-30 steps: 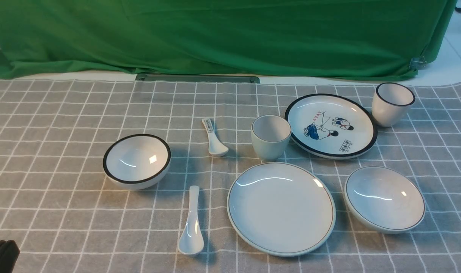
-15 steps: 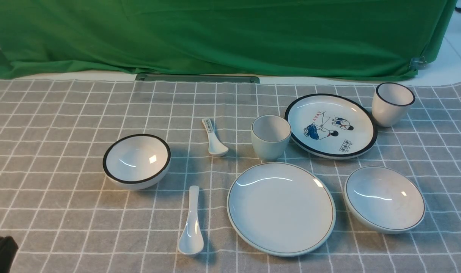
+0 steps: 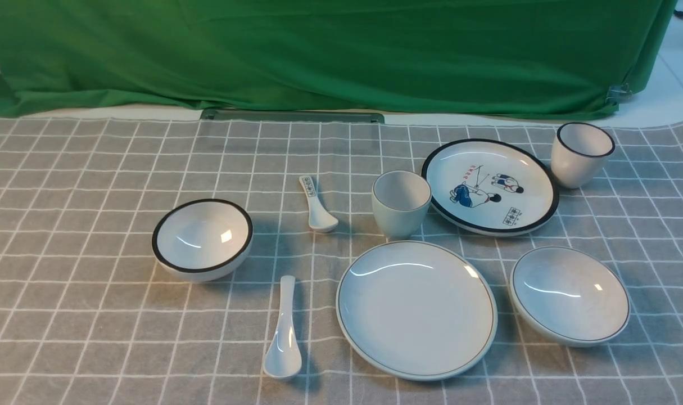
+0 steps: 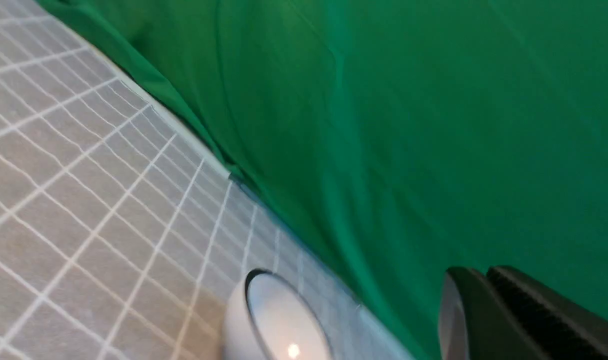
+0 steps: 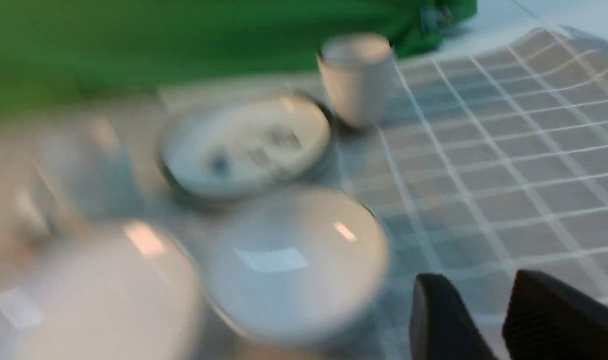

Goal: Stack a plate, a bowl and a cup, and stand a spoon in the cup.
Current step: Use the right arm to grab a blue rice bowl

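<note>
The plain plate [image 3: 416, 309] lies front centre on the checked cloth. To its right sits the shallow bowl [image 3: 570, 295], and behind it stands the grey-green cup [image 3: 401, 203], upright and empty. The long white spoon [image 3: 284, 332] lies left of the plate, bowl end toward the front. Neither gripper shows in the front view. In the left wrist view my left gripper [image 4: 484, 274] is shut and empty, up in front of the green curtain. In the blurred right wrist view my right gripper [image 5: 479, 280] is open over bare cloth, beside the bowl [image 5: 293, 260] and the plate [image 5: 83, 295].
A black-rimmed bowl [image 3: 203, 239] sits at the left, also in the left wrist view [image 4: 278, 325]. A short printed spoon [image 3: 316, 205] lies left of the cup. A cartoon plate [image 3: 490, 187] and a black-rimmed white cup [image 3: 582, 154] stand back right. A green curtain [image 3: 330, 50] closes the back.
The dark part of my left arm at the front view's lower left corner has slid out of the picture. The dishes have not moved.
</note>
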